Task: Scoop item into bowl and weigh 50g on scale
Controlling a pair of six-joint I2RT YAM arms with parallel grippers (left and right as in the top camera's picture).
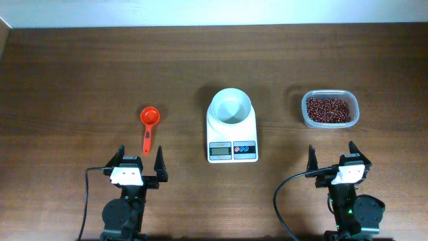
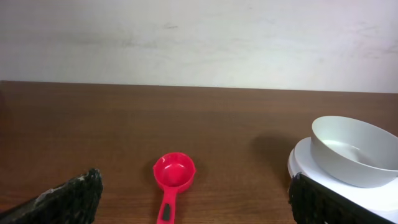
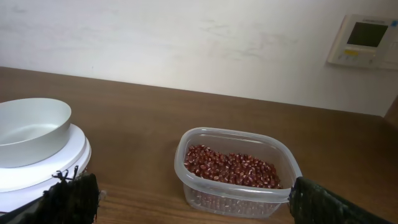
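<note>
While the left end effector [image 1: 140,157] and right end effector [image 1: 332,152] hang released, the scoop [image 1: 148,127] lies at the left's twelve o'clock, handle toward it, the beans [image 1: 328,109] in the tub [image 1: 355,115] at the right's.

a dark brown wooden table [image 1: 80,73] with fine grain fills the overhead view. three things rest directly on it in a loose row, well apart. at the left lies a red measuring scoop [image 1: 148,124], cup facing up, handle toward the near edge. in the middle sits a white digital kitchen scale [image 1: 232,151], display nearest. at the right stands a clear plastic tub [image 1: 356,114].
</note>
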